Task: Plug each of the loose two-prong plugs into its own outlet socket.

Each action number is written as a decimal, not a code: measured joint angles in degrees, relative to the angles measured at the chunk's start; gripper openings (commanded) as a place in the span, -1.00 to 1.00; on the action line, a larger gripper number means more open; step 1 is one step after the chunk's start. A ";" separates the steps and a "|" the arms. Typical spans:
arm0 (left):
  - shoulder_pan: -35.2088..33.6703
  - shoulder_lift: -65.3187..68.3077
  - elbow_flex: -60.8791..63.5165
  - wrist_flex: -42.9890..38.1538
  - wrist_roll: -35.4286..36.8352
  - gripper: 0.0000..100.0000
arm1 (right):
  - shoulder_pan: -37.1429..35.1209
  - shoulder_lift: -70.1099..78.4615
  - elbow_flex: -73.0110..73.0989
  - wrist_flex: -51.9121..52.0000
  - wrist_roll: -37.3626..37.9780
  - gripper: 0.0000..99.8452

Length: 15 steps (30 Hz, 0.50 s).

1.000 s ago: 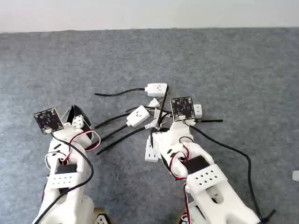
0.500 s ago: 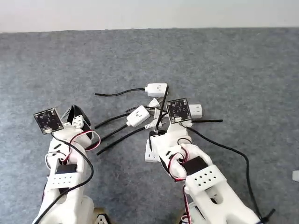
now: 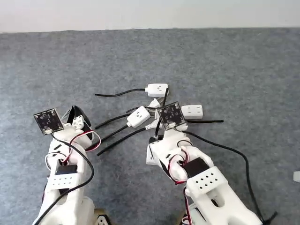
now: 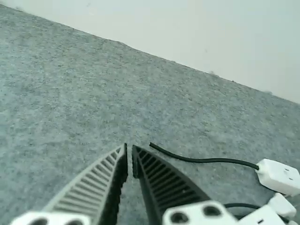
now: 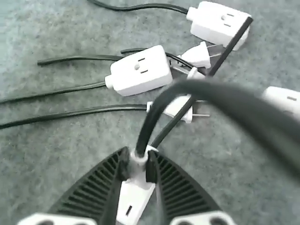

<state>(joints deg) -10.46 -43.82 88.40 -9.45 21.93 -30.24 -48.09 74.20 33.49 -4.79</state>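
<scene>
- So, what has just changed?
- The right arm's wrist has swung toward the left arm. The far-right socket (image 3: 192, 111), half covered a second ago, now lies in plain sight on the counter (image 3: 243, 70). The left arm has not stirred.
- And the jaws?
- The right gripper (image 5: 138, 153) is clamped on a white cord end (image 5: 133, 194), just where its black cord (image 5: 149, 121) leaves it. The left gripper (image 4: 129, 151) hangs over bare counter, jaws pressed together on nothing.
- What does that mean for the job?
- I'd say the held piece is meant for the near socket, right under the gripper. The cluster ahead is the middle socket (image 5: 140, 70), the far socket (image 5: 218, 23) and two loose plugs (image 5: 199, 55) lying between them, prongs bare. Nothing looks mated yet.
- Anything you can't make out?
- Whether the held plug's prongs have met the socket's slots, because the jaws hide them. Its own cord also loops up close to the right wrist camera and hides part of the far-right socket. From above, the wrist covers the right jaws.
</scene>
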 measured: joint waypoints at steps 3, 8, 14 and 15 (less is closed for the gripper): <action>0.00 0.00 0.00 0.00 0.00 -0.97 | -1.49 -0.09 -0.53 3.25 2.02 -0.98; 0.00 0.00 0.00 0.00 0.00 -0.97 | -3.16 -0.09 -0.70 5.63 4.92 -0.98; 0.00 0.00 0.00 0.00 0.00 -0.97 | -3.43 1.32 -1.49 5.98 6.86 -0.98; 0.00 0.00 0.00 0.00 0.00 -0.97 | -3.52 2.64 -2.37 5.98 7.30 -0.98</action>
<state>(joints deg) -10.46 -43.82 88.40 -9.45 21.93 -33.76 -45.45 71.82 39.47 2.51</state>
